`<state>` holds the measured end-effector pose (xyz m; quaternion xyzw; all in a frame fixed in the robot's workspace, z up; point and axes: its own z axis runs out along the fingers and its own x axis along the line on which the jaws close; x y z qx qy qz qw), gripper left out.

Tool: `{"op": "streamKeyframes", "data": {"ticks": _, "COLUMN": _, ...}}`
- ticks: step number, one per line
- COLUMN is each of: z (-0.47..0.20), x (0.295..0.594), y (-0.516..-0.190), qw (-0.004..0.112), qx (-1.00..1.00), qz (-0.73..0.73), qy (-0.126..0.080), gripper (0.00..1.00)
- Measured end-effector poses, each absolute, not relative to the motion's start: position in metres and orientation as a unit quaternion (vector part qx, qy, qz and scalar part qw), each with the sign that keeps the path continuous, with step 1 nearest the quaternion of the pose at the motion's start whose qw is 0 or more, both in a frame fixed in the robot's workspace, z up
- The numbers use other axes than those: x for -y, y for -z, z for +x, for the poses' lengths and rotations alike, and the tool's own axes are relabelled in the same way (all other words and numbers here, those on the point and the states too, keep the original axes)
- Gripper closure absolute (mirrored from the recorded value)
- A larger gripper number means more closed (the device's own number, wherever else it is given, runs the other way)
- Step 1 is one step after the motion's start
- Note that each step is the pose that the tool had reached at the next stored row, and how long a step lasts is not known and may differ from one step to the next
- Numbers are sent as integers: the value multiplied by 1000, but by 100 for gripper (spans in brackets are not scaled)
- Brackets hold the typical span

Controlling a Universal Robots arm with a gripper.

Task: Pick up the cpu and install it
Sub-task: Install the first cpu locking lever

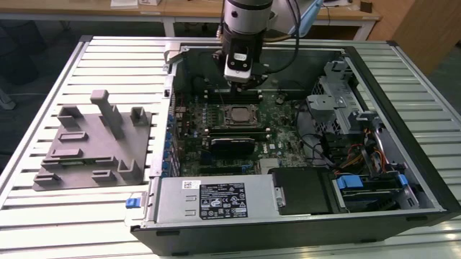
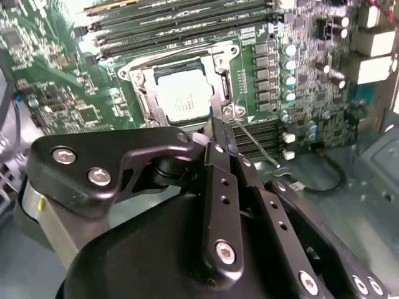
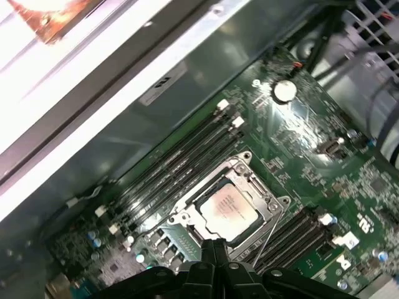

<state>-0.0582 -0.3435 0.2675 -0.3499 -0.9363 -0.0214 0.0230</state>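
The cpu (image 1: pixel 236 114) (image 2: pixel 184 99) (image 3: pixel 227 212), a small pale silver square, lies flat in the metal-framed socket (image 1: pixel 247 122) (image 2: pixel 140 84) (image 3: pixel 187 218) on the green motherboard inside the open computer case (image 1: pixel 403 135). My gripper (image 1: pixel 241 83) (image 2: pixel 218 131) (image 3: pixel 214 248) hangs a little above the board, just beyond the socket's far edge in the exterior view. Its black fingers are pressed together with nothing between them. A thin wire lever (image 2: pixel 255 146) runs out from the socket's corner.
A large grey plastic tray (image 1: pixel 94 151) with upright posts lies on the slatted table at the exterior view's left. Rows of memory slots (image 2: pixel 187 18) (image 3: pixel 181 156) flank the socket. A power supply (image 1: pixel 216 199), drive bays and cables (image 1: pixel 346 135) crowd the case's near and right sides.
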Motion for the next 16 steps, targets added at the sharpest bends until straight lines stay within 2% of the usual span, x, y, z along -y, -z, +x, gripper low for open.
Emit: {"op": "streamKeyframes", "data": {"ticks": 16, "z": -58, "x": 343, "y": -267, "qw": 26, "qx": 977, "qz": -210, "qy": 18, "gripper": 89}}
